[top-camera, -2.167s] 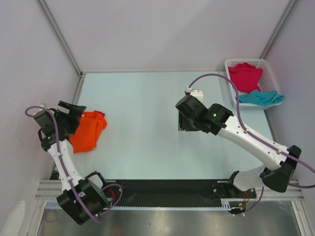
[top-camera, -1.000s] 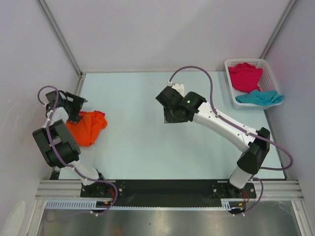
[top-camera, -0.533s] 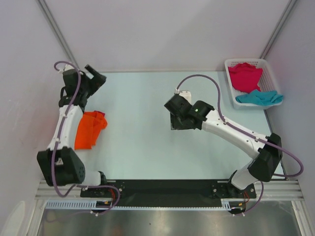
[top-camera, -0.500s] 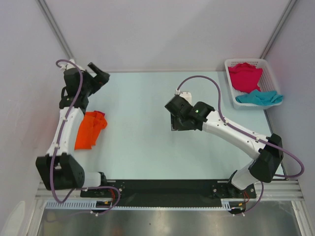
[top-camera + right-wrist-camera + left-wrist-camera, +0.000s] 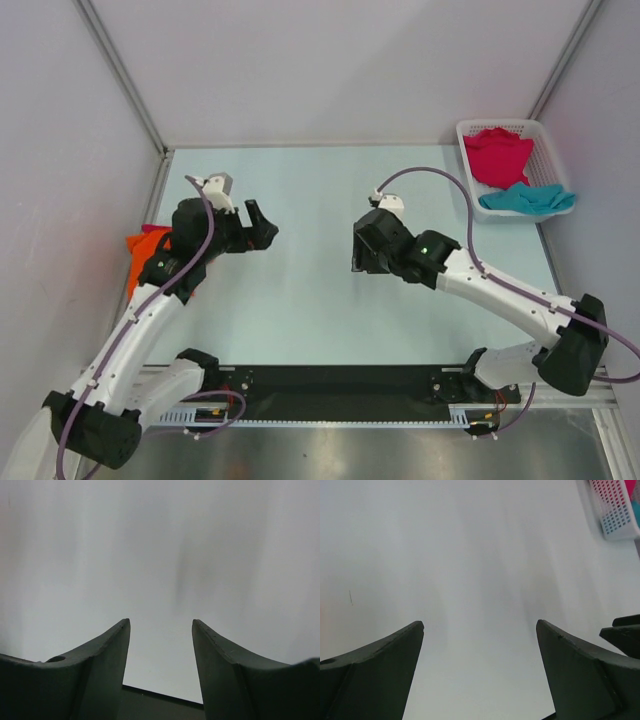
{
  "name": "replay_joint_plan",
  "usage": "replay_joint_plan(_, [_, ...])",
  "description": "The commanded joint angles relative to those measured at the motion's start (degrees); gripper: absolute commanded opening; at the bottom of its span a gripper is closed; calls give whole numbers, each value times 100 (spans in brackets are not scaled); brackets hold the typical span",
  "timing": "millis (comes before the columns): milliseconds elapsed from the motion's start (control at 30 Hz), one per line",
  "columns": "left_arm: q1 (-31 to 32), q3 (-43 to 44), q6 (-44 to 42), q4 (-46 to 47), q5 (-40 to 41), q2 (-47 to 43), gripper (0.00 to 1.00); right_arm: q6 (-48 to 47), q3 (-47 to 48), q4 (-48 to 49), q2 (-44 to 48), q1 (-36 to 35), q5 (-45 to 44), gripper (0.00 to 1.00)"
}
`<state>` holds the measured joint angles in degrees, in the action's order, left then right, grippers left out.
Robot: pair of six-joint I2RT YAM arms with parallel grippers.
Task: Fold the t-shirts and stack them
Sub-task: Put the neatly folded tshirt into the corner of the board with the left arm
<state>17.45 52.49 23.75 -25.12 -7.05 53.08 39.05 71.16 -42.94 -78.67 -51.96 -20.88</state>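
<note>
Left fingers (image 5: 370, 670) newly inward from far-left edge, over the table (image 5: 300, 200), apart; right fingers (image 5: 75, 670) apart.

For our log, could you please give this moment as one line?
left gripper: open, empty | right gripper: open, empty | orange t-shirt: lying far left

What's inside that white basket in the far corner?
The basket holds a crumpled pink shirt and, nearer the arms, a teal shirt. Anything lying beneath them is covered, so I cannot tell.
</note>
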Motion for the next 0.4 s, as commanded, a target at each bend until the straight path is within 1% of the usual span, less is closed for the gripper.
replay_joint_plan(0, [729,689,-870,-245,413,314,100,375,-418,567,441,37,6,59])
replay_joint_plan(33, [951,823,-1072,-561,693,421,100,410,-418,550,423,55,-21,60])
replay_joint_plan(67, [1127,911,-1387,-686,1070,518,100,445,-375,532,371,64,-38,60])
replay_joint_plan(100, [1311,1017,-1469,-782,1396,667,100,463,-340,489,336,55,-56,60])
replay_joint_plan(133, [1348,1018,-1504,-870,1451,721,100,472,-313,479,292,46,-56,60])
replay_joint_plan(233, [1410,825,-1470,-793,1540,722,100,498,-164,383,107,2,-56,55])
replay_joint_plan(267, [1401,702,-1461,-749,1514,695,100,490,-155,383,89,-59,-274,54])
replay_joint_plan(333, [1401,614,-1469,-661,1426,634,99,516,-120,356,10,-103,-468,55])
replay_joint_plan(367, [1410,544,-1513,-634,1356,564,100,577,-111,356,-16,-121,-504,57])
